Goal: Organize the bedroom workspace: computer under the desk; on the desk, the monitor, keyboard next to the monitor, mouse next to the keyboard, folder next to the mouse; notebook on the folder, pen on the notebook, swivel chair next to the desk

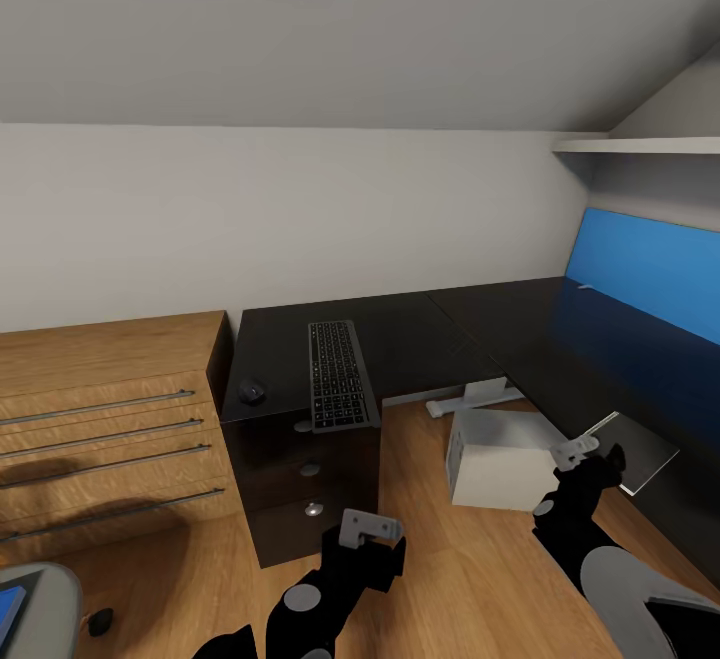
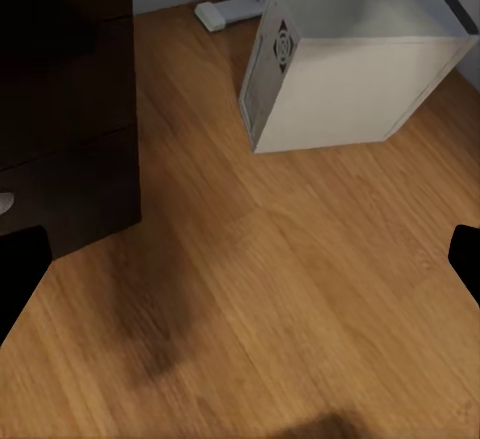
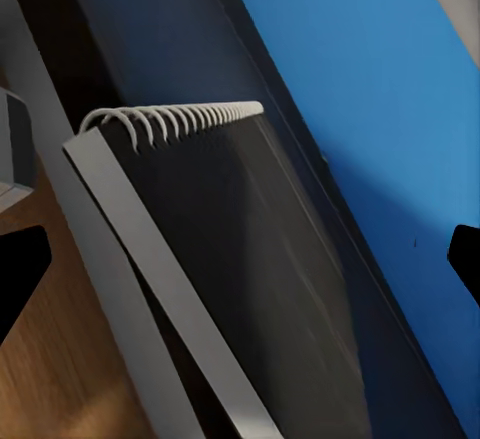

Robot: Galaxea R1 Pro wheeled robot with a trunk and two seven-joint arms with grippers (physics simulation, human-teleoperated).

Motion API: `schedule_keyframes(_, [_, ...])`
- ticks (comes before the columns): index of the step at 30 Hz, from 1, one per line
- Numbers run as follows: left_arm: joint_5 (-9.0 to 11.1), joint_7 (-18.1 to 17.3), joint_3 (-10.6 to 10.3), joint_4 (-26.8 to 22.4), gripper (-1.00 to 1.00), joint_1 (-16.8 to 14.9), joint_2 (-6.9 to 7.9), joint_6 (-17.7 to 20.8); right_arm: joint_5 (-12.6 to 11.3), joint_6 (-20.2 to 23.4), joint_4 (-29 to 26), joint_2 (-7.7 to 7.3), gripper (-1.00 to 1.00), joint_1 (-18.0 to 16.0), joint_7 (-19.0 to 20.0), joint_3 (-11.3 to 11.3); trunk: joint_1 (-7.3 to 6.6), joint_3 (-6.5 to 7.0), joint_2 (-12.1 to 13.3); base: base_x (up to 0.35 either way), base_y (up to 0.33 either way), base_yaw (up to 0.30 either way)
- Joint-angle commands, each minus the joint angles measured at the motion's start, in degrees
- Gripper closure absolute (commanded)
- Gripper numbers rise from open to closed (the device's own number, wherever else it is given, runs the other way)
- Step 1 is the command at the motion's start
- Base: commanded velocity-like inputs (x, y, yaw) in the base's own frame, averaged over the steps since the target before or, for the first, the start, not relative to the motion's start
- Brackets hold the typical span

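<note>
Keyboard (image 1: 342,375) and mouse (image 1: 252,392) are already on the desk (image 1: 420,334), mouse just beside the kbd, both at the end over the drawer unit (image 1: 300,489). Computer (image 1: 500,457) sits on the floor under the desk, so that part looks done. No monitor on the visible desktop. Right gripper (image 1: 590,451) is at the grey spiral notebook (image 3: 250,259), which lies on the desk edge w/ no folder under it; whether it's pinching it I can't tell. Left gripper (image 1: 370,529) is spread, holding nothing, over bare floor (image 2: 280,289). A blue sliver on the swivel chair (image 1: 45,599) seat is prob. the folder (image 1: 10,607), not yet moved. Stack, pen, chair placement remain.
</note>
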Motion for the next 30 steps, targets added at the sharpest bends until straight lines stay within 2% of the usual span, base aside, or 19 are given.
schedule_keyframes(1, [0.3, 0.4, -0.1, -0.1, -1.0, -0.1, 0.03, 0.1, 0.6, 0.3, 0.0, 0.02, -1.0, 0.0, -0.1, -0.4, 0.0, -0.06, 0.0, 0.0, 0.0, 0.0])
schedule_keyframes(2, [0.3, 0.4, -0.1, -0.1, -1.0, -0.1, 0.03, 0.1, 0.6, 0.3, 0.0, 0.02, 1.0, 0.0, -0.1, -0.4, 0.0, -0.06, 0.0, 0.0, 0.0, 0.0])
schedule_keyframes(14, [0.3, 0.4, -1.3, -0.1, -1.0, -0.1, 0.04, 0.1, 0.7, 0.3, 0.0, 0.08, 1.0, 0.0, -0.1, -0.4, 0.0, -0.06, 0.0, 0.0, 0.0, 0.0])
schedule_keyframes(24, [0.5, 0.4, -1.4, -0.1, -1.0, -0.1, 0.04, 0.1, 0.8, -0.1, -0.1, 0.13, 1.0, 0.0, -0.5, -0.3, 0.0, -0.06, 0.0, 0.0, 0.0, 0.0])
schedule_keyframes(27, [1.2, 0.4, -1.4, 0.0, -1.0, -0.1, 0.04, 0.1, 0.8, -0.1, -0.6, 0.16, 1.0, 0.0, -0.7, -0.1, 0.0, -0.06, 0.0, 0.0, 0.0, 0.0])
schedule_keyframes(30, [1.9, 0.4, -1.4, 0.1, -1.0, -0.1, 0.04, 0.1, 0.9, -0.2, -3.5, 0.31, 1.0, 0.0, -1.9, -0.1, 0.0, -0.06, 0.0, 0.0, 0.0, 0.0])
